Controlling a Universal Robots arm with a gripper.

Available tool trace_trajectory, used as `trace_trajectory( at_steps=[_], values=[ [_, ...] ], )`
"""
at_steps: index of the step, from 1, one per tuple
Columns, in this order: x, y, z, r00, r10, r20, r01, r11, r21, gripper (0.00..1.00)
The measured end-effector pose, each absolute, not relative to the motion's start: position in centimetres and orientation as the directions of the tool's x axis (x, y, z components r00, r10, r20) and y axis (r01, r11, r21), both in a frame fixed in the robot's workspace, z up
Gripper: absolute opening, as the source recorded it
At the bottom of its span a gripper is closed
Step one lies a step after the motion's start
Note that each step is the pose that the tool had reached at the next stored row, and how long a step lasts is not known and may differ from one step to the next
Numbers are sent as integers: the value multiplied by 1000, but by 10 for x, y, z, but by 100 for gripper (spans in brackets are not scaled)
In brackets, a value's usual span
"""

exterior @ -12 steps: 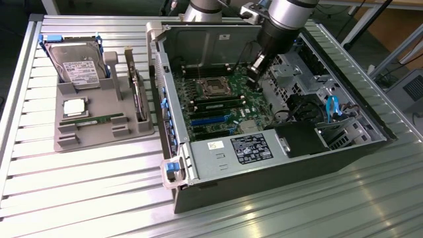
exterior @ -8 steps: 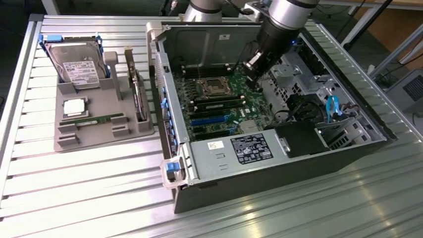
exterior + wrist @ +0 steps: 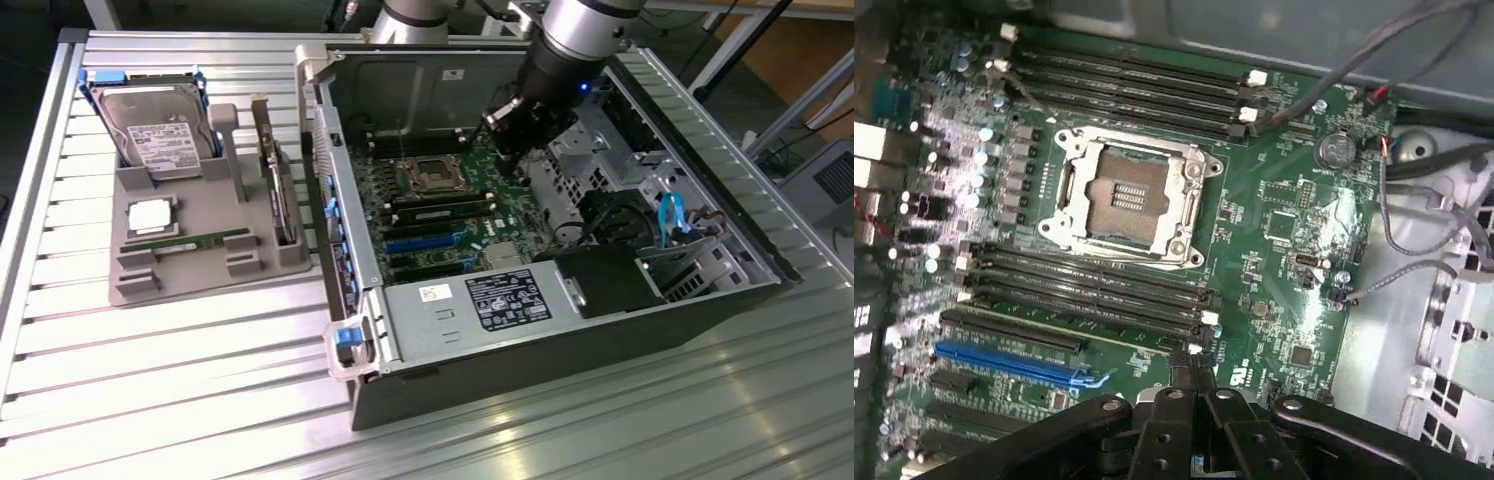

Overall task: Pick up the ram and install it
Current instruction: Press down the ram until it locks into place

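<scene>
**Arm inside the open case, ram seated in a slot**

Ribbed metal tabletop (image 3: 174, 390) carried an open computer case (image 3: 561, 330) lying on its side, with a grey parts holder (image 3: 200, 265) just beside it on the exterior view's left.

Hard to make out: the gripper (image 3: 1192, 372) showed in the wrist view as black linkages converging on a narrow tip just over the end of a memory slot. The fingertips looked drawn together, but whether they pinched anything could not be told. In the exterior view the arm's lower end (image 3: 534, 115) was a dark mass inside the case, and its fingers were lost against the shadowed bays. The case's far corner was cut off by the arm.

Contents of the case: motherboard (image 3: 447, 215) with an open, empty processor socket (image 3: 1131, 195); banks of black memory slots (image 3: 1124, 75) on either side of it; a blue expansion slot (image 3: 1014, 362); a labelled power supply (image 3: 501, 300); blue cables (image 3: 671, 215) by the drive bays. One ram stick (image 3: 434, 213) sat in a slot just beside the socket, on its near side, close to the arm's lower end.

Contents of the holder: a hard drive (image 3: 158, 140) standing tilted in the rear compartment, a silver processor chip (image 3: 150, 215) lying flat in the middle, a second ram stick (image 3: 200, 243) lying in front of it, and an expansion card (image 3: 276, 185) standing on edge at the side nearest the case.
</scene>
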State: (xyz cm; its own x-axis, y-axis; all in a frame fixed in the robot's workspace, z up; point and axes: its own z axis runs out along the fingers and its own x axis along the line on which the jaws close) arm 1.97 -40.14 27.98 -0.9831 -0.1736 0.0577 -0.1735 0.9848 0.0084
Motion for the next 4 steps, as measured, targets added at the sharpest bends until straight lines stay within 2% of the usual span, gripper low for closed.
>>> trace_trajectory(
  at_steps=[2, 4],
  values=[
    [20, -401, 280, -996, -73, 58, -73, 997, 8, 10],
    [20, -401, 280, -997, -53, 58, -53, 999, 8, 10]
  ],
)
